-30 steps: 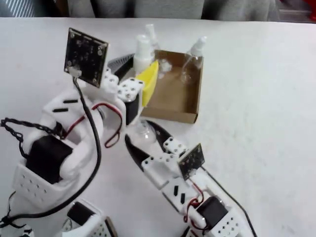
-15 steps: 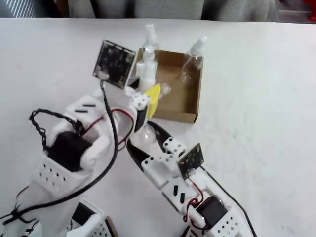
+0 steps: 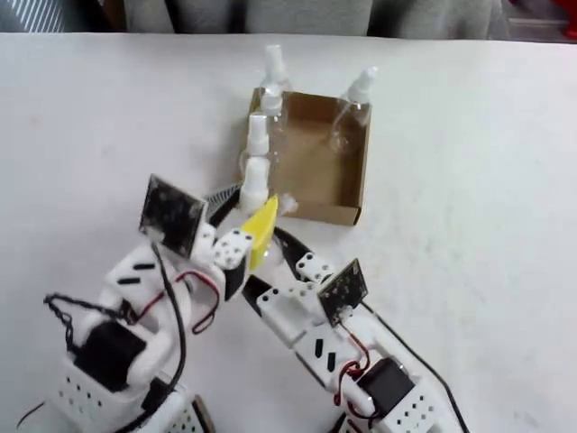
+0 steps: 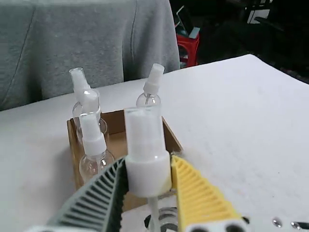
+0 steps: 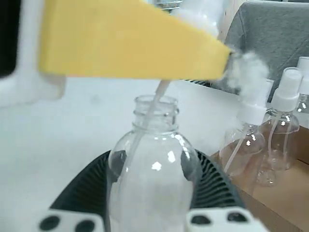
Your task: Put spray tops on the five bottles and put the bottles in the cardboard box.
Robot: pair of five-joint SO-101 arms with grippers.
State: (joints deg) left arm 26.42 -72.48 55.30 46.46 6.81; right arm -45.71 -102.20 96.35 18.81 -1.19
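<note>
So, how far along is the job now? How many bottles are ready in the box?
Done: four capped bottles stand in the cardboard box. In hand: the right gripper holds the fifth bottle outside the box, and the left gripper holds a spray top over it, its tube in the neck. Left: seat that top and put this bottle in the box.

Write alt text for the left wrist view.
The left tool grips a white plastic spray top, its tube hanging toward an open clear bottle below. Behind, four capped clear plastic bottles stand in a brown cardboard box on a white table.
</note>
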